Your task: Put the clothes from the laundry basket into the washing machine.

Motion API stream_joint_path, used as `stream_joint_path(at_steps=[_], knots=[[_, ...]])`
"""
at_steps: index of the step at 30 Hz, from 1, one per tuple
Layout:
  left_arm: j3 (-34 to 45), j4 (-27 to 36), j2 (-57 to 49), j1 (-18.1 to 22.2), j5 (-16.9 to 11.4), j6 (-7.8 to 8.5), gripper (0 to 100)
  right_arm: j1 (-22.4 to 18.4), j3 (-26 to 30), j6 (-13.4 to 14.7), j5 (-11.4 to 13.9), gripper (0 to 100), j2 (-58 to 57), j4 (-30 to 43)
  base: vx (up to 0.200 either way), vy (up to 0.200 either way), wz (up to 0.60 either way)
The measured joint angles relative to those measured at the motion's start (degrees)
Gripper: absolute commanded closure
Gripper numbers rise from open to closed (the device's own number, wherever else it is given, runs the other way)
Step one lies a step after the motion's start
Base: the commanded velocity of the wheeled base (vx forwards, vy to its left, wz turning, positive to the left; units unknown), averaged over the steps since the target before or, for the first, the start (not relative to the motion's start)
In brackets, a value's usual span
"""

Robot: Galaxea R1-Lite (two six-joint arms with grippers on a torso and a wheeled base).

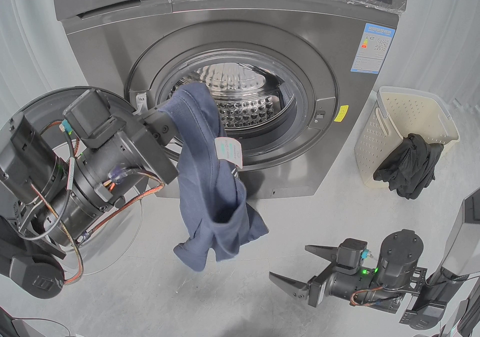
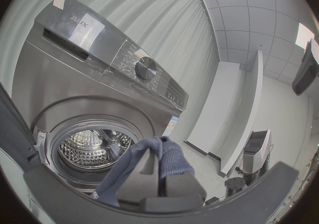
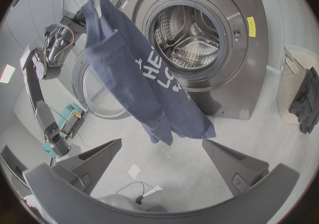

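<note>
At the open porthole of the washing machine, the left tool is held up well above the lower rim of the opening, fingers together and clamped on the top fold of a navy garment. The cloth hangs straight down from the tool in a long drape, with a white label and white lettering showing. Its lower hem appears clear of the floor, and none of it is in the machine yet. The steel drum lies just beyond the tool, lit. The round door is swung open, behind the left tool on its outer side. The right tool is lower than the left one, well above the floor, fingers spread wide apart, and the hanging hem sits beyond its tips and higher. A cream laundry basket stands well off to the right tool's outer side, beside the machine's right flank. A black garment is draped over its front rim, part inside and part hanging outside.
</note>
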Motion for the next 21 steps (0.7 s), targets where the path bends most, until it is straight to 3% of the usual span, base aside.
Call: stream_joint_path(at_steps=[11, 21], knots=[[1.33, 0.0, -2.39, -3.54, -0.63, -0.17, 100, -1.16, -14.56, -0.44, -0.06, 0, 5.1, -1.15, 0.0, 0.0, 0.0], [1.73, 0.0, -3.17, -4.05, -0.66, -0.22, 100, 1.66, -20.76, -1.21, 0.27, 0, 9.37, -1.66, 0.0, 0.0, 0.0]])
